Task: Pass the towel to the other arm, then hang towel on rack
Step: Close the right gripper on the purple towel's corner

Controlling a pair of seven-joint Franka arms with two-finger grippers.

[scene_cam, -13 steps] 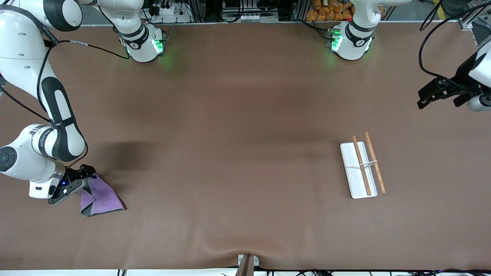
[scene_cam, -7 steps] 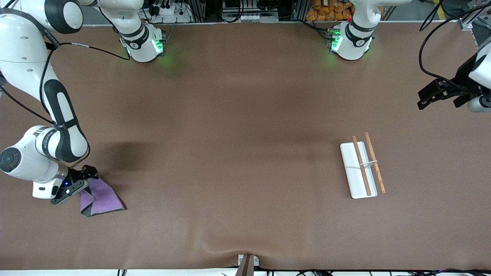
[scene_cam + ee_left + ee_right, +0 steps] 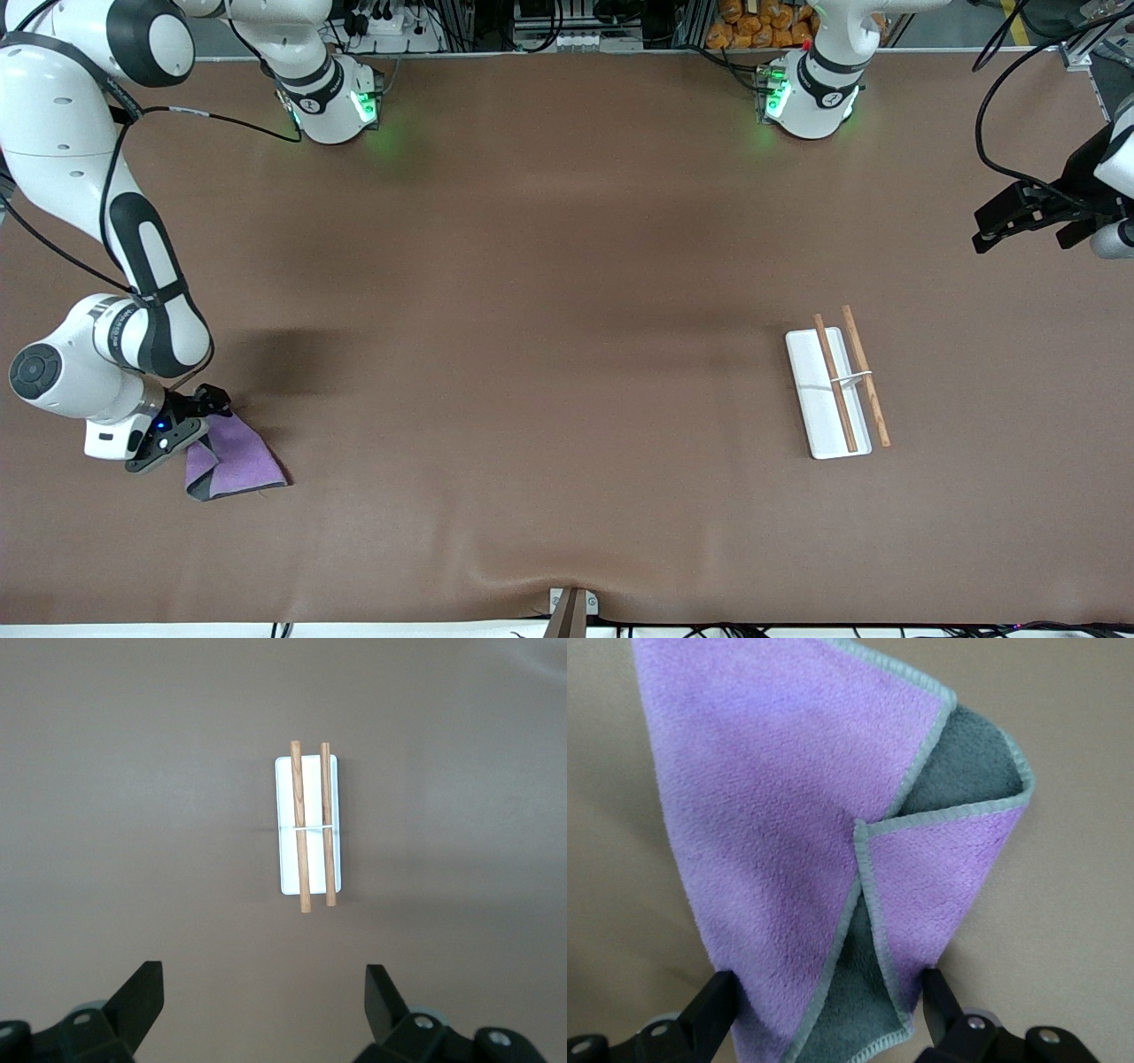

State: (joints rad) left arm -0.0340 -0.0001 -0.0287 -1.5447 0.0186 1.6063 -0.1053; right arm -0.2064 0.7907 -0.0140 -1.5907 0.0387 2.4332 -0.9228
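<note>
Towel [image 3: 232, 458] well apart from rack [image 3: 835, 386]

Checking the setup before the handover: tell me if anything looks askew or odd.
Only the towel: it lies crumpled, a corner folded over showing its grey underside, at the right arm's end of the table. The right gripper straddles its edge, fingers wide. The rack sits intact; the left gripper waits open above it.

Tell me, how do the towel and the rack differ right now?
The towel is soft, purple and grey, and folded over itself; the rack is stiff, a white plate with two wooden rods. The right gripper straddles the towel's edge with open fingers; nothing touches the rack, and the left gripper waits open, away from it. Both lie on the table.
</note>
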